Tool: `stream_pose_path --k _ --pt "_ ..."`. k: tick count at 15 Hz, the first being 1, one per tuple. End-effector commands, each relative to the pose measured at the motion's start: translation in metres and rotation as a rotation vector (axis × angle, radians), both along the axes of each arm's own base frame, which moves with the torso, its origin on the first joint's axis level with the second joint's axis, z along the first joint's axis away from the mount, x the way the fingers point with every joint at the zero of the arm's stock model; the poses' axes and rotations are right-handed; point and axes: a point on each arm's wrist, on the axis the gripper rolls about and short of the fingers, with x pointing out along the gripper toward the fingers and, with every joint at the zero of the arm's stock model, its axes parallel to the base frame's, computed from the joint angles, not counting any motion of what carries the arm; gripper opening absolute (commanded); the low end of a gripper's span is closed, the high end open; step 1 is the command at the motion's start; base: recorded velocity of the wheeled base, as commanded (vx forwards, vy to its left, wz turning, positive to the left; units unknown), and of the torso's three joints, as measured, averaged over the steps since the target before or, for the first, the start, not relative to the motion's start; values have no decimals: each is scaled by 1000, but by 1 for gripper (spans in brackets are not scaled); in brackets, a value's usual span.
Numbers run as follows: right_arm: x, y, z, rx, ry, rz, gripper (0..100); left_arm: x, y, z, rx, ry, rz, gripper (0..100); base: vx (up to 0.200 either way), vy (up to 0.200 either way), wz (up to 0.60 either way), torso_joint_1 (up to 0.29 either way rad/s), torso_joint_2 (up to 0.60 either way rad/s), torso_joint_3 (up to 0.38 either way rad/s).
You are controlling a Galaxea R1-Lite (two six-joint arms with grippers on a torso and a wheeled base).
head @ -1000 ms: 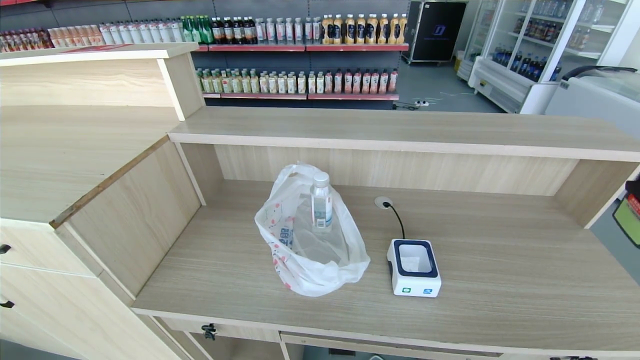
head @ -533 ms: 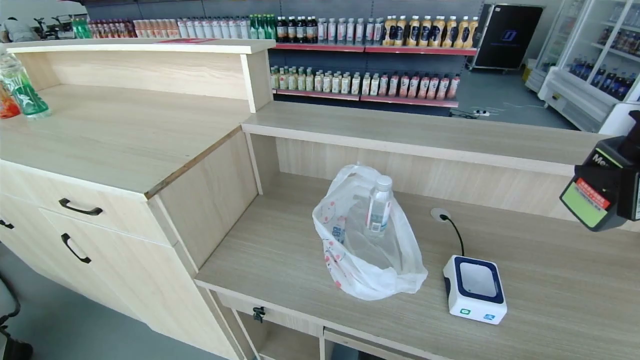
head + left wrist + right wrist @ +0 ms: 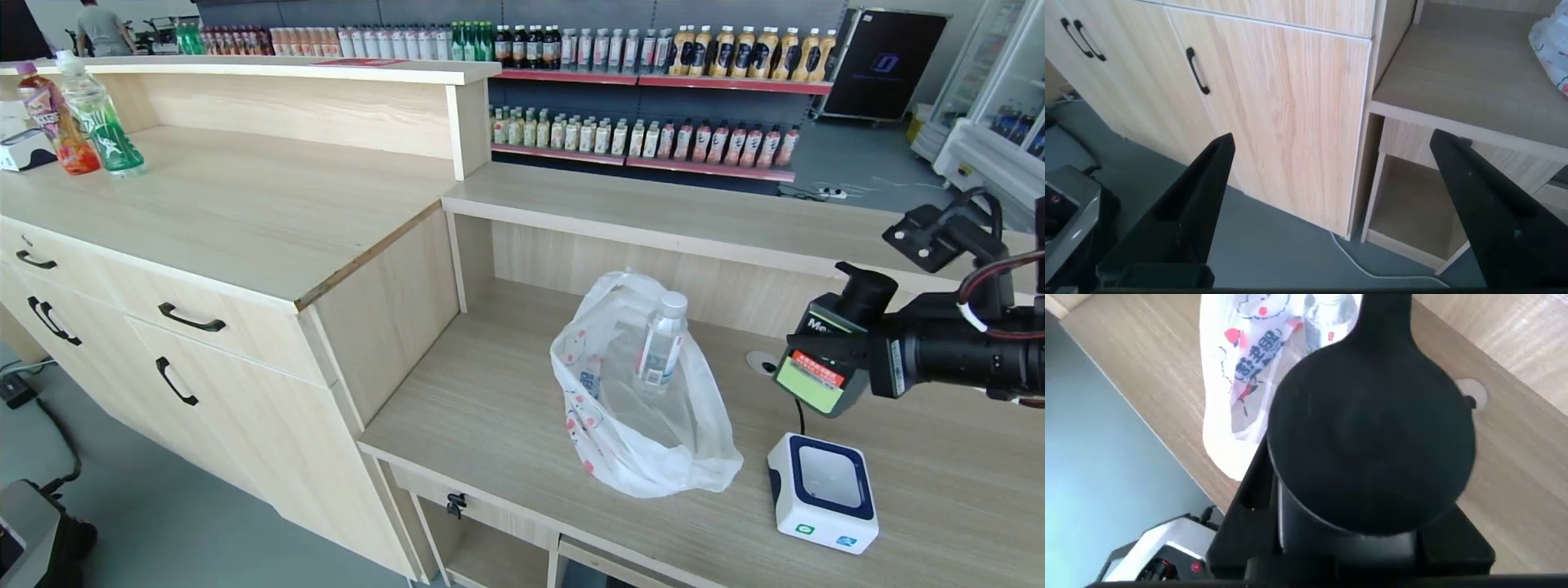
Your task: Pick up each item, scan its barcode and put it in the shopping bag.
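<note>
Right hand (image 3: 853,363): closed on black bottle (image 3: 819,371), brought in towards scanner (image 3: 823,492)
Left hand (image 3: 1331,147): wide open, nothing held
Shopping bag (image 3: 608,429): unmoved on table (image 3: 482,408); view swung left

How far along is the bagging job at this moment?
Done: one clear bottle stands in the shopping bag. In hand: the right gripper holds a dark container above the lower counter near the scanner, not yet bagged. Left: an orange bottle and a green bottle stand on the raised counter; the left gripper is open, empty.
</note>
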Motion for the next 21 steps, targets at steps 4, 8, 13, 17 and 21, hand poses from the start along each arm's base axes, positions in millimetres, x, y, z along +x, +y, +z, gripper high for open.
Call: stream_pose_path --k 4,8,13,17,21 --pt "34 -32 -68 -85 13 261 0 0 0 0 0 0 1 100 0 0 0 0 0 0" --pt "48 -31 -86 -42 29 341 0 0 0 0 0 0 1 100 0 0 0 0 0 0" --pt "68 -18 -109 -18 46 415 0 0 0 0 0 0 1 100 0 0 0 0 0 0" --pt "88 -11 -121 -9 58 431 0 0 0 0 0 0 1 100 0 0 0 0 0 0" --pt "96 6 -129 -2 57 477 0 0 0 0 0 0 1 100 0 0 0 0 0 0"
